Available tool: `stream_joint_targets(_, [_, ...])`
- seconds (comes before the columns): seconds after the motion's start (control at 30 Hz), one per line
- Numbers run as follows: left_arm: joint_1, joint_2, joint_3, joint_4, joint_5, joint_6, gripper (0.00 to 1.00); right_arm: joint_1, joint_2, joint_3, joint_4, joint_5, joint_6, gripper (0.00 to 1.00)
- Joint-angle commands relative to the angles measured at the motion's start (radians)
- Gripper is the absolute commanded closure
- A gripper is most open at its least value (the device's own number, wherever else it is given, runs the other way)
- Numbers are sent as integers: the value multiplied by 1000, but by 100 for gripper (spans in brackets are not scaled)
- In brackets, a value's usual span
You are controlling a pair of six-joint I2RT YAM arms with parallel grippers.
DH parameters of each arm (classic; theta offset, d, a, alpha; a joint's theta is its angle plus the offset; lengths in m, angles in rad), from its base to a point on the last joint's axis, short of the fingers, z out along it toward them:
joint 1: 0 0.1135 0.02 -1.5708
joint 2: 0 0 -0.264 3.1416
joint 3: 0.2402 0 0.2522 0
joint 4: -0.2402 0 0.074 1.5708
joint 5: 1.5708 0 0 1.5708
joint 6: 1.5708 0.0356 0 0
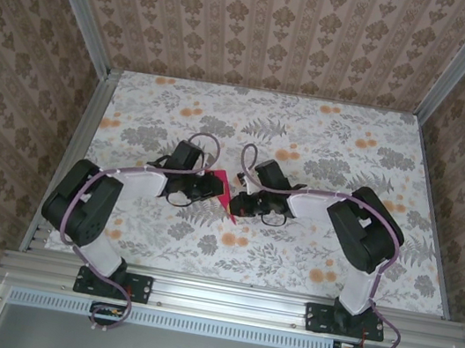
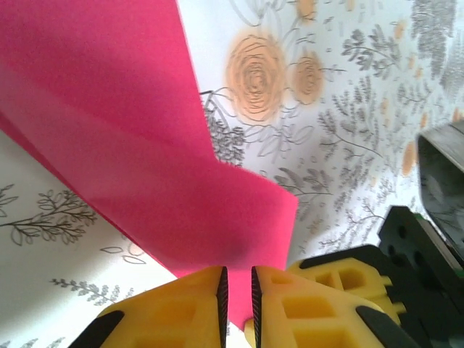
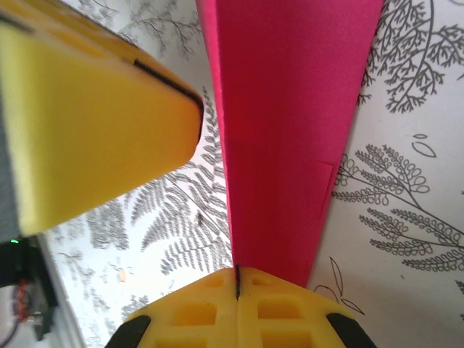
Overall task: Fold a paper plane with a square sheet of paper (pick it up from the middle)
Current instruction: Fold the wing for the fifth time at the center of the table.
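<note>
Top view: the paper plane (image 1: 228, 198), a slim folded dart of magenta-pink paper, sits at mid-counter between the two arms. Its long axis runs far to near, slanting slightly to the right. The sharp tip points toward the near edge of the floral counter (image 1: 309, 142). The left claw (image 1: 212, 187) meets it from the left and the right claw (image 1: 241, 202) from the right, the two set just beside each other. At this range the finger gaps cannot be judged.

Left wrist view: the left claw (image 2: 237, 279) stands narrow, its yellow fingers (image 2: 181, 308) slightly apart at the edge of the paper plane (image 2: 145, 145). A fold line crosses the paper and one corner juts right. The right claw's yellow finger (image 2: 341, 279) lies just beside it.

Right wrist view: the right claw (image 3: 237, 279) is pressed tight, clamping the paper plane (image 3: 290, 109), which runs straight up the frame as a narrow strip. A finger of the left claw (image 3: 94, 123) shows blurred at upper left. Whether the tip touches the counter cannot be told.
</note>
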Motion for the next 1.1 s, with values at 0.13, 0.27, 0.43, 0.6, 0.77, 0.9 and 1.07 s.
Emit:
stream_joint_targets(0.13, [-10, -6, -17, 47, 43, 33, 81, -27, 27, -48, 193, -170, 202, 100])
stream_joint_targets(0.27, [-13, 17, -9, 48, 47, 34, 81, -30, 49, -46, 205, -185, 234, 100])
stream_joint_targets(0.43, [-17, 41, -9, 52, 47, 36, 81, -34, 84, -48, 223, -199, 275, 100])
stream_joint_targets(0.6, [-18, 53, -9, 40, 36, 43, 82, -37, 104, -48, 224, -204, 292, 100])
stream_joint_targets(0.77, [-18, 63, -13, 39, 30, 47, 82, -44, 124, -46, 217, -198, 315, 100])
stream_joint_targets(0.9, [-19, 53, -19, 45, 30, 49, 82, -51, 133, -45, 197, -181, 332, 100])
stream_joint_targets(1.07, [-18, 29, -28, 45, 30, 59, 82, -57, 135, -40, 142, -146, 336, 100])
